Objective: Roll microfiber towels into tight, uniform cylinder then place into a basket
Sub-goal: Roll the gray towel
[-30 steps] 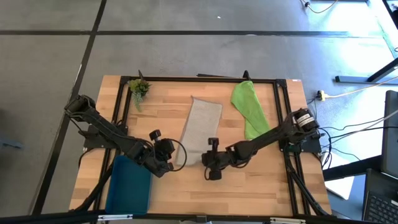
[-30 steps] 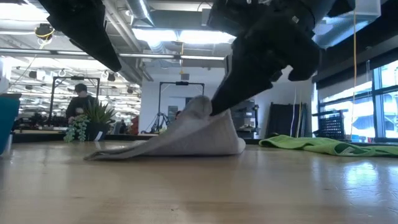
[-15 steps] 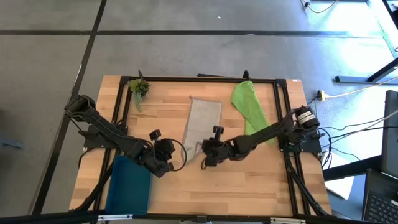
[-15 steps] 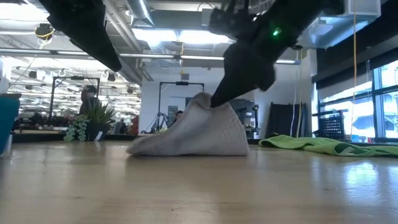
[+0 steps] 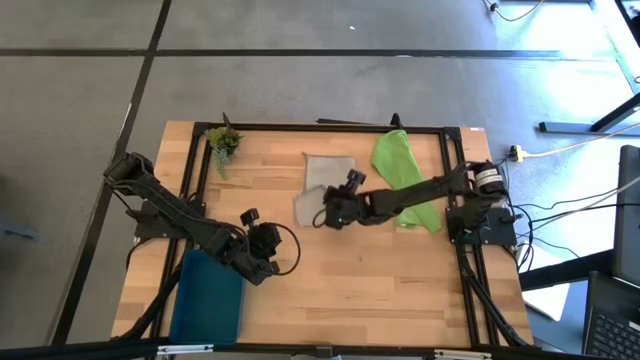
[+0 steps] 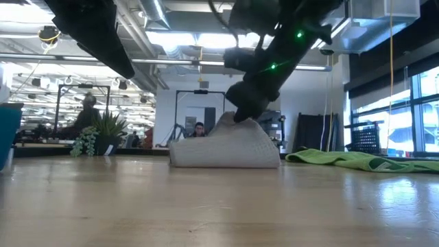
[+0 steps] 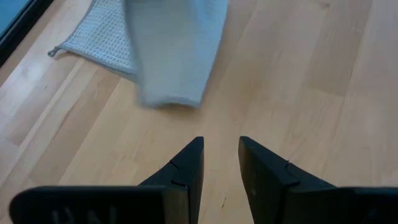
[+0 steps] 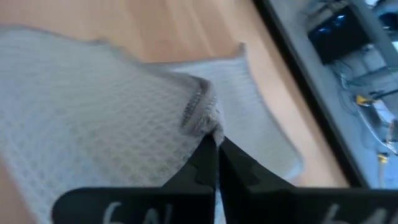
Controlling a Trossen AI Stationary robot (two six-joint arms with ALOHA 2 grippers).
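Right claw, high view: we see the right claw (image 5: 332,210) out over the middle of the table (image 5: 400,290), its fingers pressed together on an edge of the grey towel (image 5: 318,180), which lies doubled over toward the far side.
Left claw, high view: the left claw (image 5: 272,248) sits near the front left of the table, just beside the basket (image 5: 208,298), well apart from the grey towel; from here we cannot tell its finger gap.
Green towel, high view: the green towel (image 5: 395,165) lies flat at the far right, partly under the right arm.
Plant, high view: a small plant sprig (image 5: 223,141) stands at the far left corner.
Grey towel, low view: we see the grey towel (image 6: 226,147) heaped in a wedge, its top pulled up where the right claw (image 6: 239,118) pinches it.
Green towel, low view: the green towel (image 6: 357,160) lies low to the right of it.
Room, low view: people (image 6: 88,113) show in the room beyond.
Left claw, left wrist view: the left claw (image 7: 221,158) is slightly spread with nothing between the fingers, above bare wood; the grey towel (image 7: 174,50) lies ahead, apart from it.
Right claw, right wrist view: the right claw (image 8: 213,149) is closed tight on a folded edge of the grey towel (image 8: 93,118).
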